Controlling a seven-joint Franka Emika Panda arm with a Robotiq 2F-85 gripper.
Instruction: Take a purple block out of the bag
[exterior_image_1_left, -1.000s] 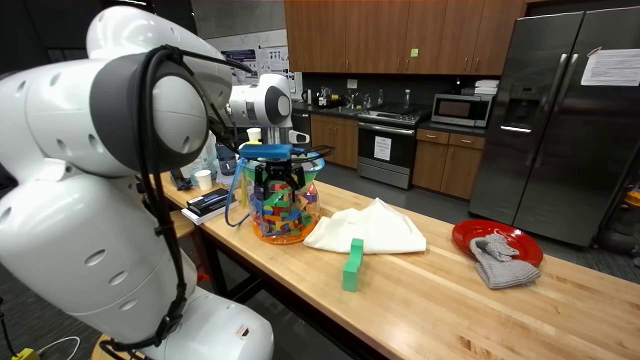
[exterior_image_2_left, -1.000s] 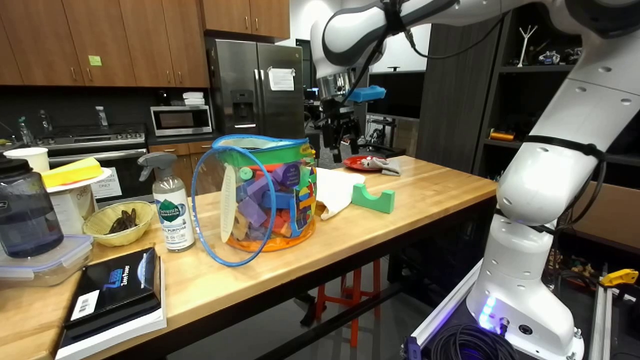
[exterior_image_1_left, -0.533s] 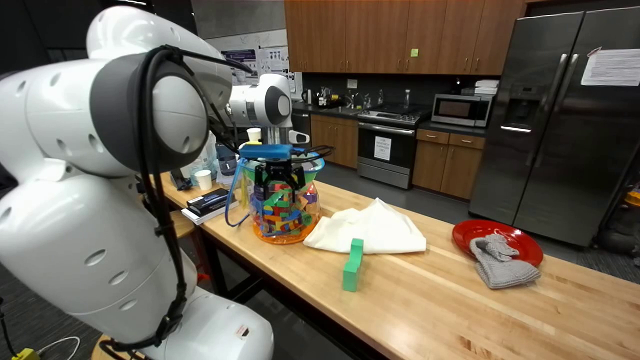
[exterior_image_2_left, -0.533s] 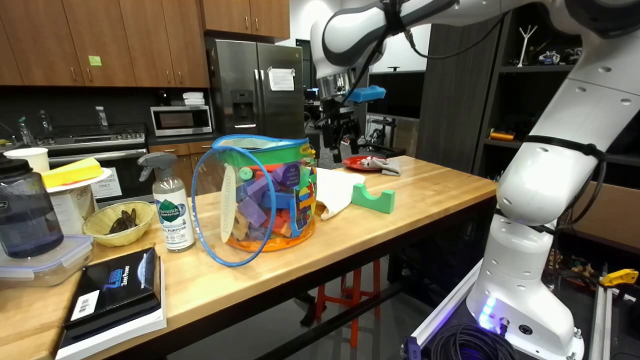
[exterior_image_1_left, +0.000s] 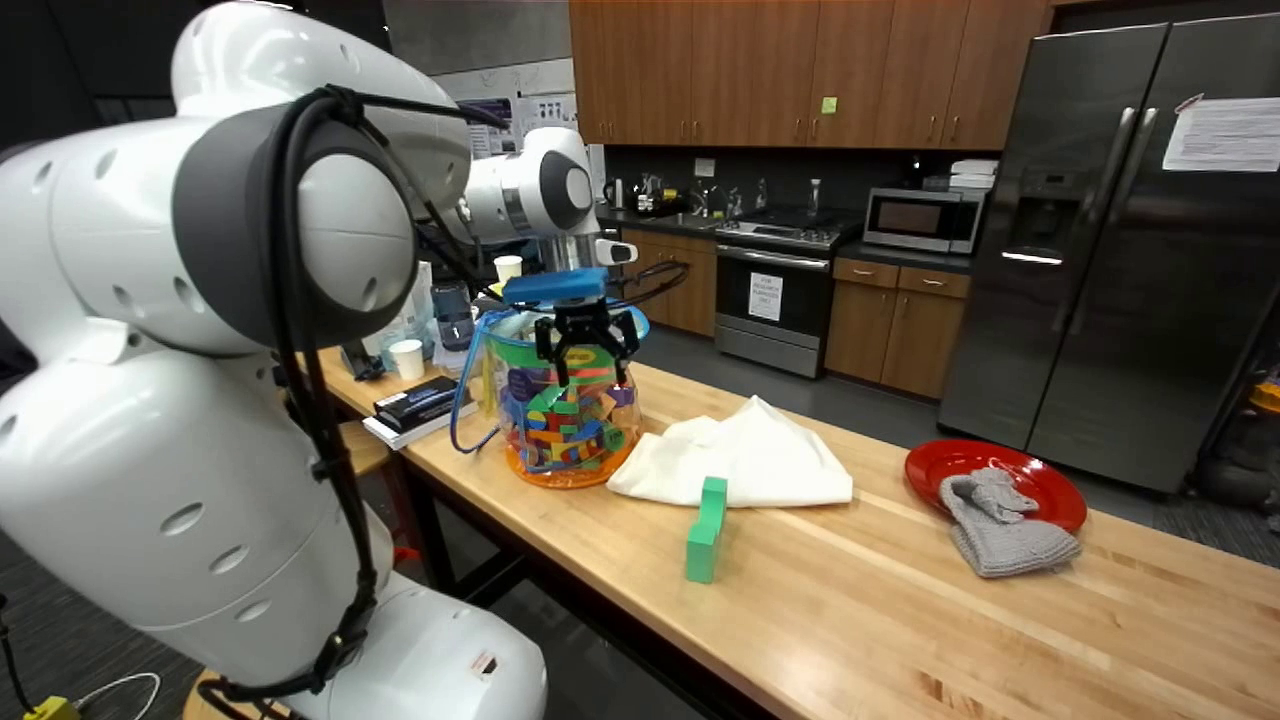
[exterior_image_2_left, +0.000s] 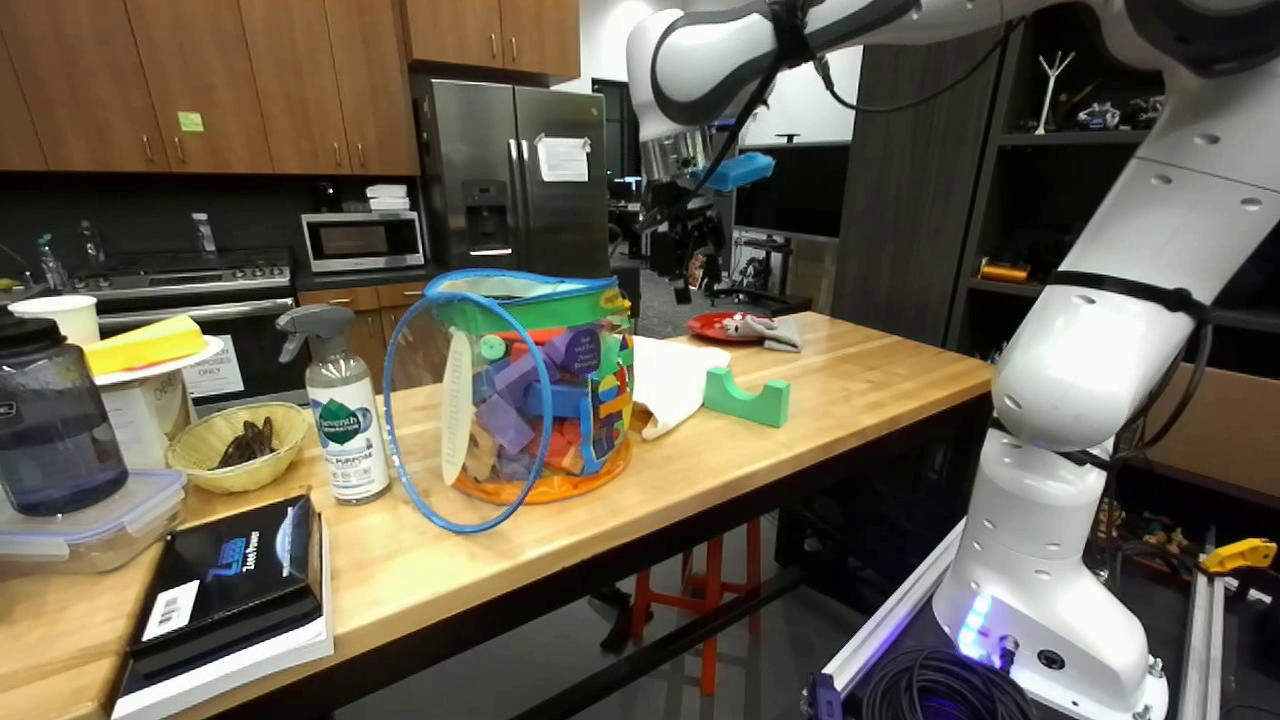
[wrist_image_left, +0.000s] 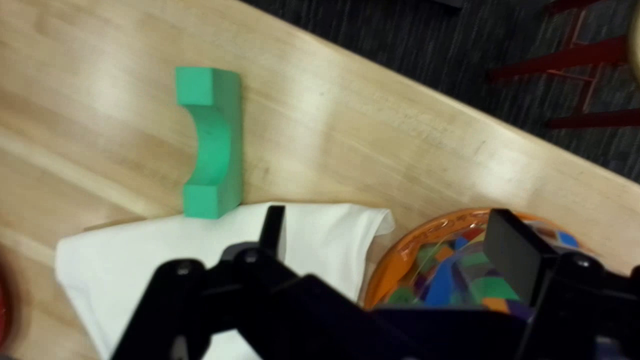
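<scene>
The bag (exterior_image_2_left: 560, 310) stands upright on the wooden worktop (exterior_image_1_left: 900, 620), its clear walls showing a dense load of multicoloured blocks (exterior_image_2_left: 565, 452). Among these, purple blocks (exterior_image_2_left: 503, 423) are visible inside the bag, seen through the wall at about mid-height. The blue-rimmed lid (exterior_image_2_left: 394, 455) hangs down at the side of the bag and overlaps part of it in an exterior view. The end effector (exterior_image_1_left: 592, 376) hangs above the worktop, pointing downward, with its fingers (wrist_image_left: 270, 230) spread well apart; in the wrist view the white cloth (exterior_image_1_left: 740, 455) and part of the bag show through the gap. An exterior view shows clear space between the end effector and the bag, so the two are apart. The white cloth lies just beside the bag's orange base. A green arch block (wrist_image_left: 222, 142) rests on the worktop at the cloth's edge; contact between them cannot be confirmed. A grey knitted cloth (exterior_image_1_left: 1010, 545) lies partly on a red plate (exterior_image_1_left: 935, 460) and partly on the worktop, well apart from the bag. A spray bottle (exterior_image_2_left: 345, 430) stands upright near the lid, and a yellow basket (exterior_image_2_left: 190, 465) beside the bottle holds dark items (exterior_image_2_left: 245, 443), not identifiable.
</scene>
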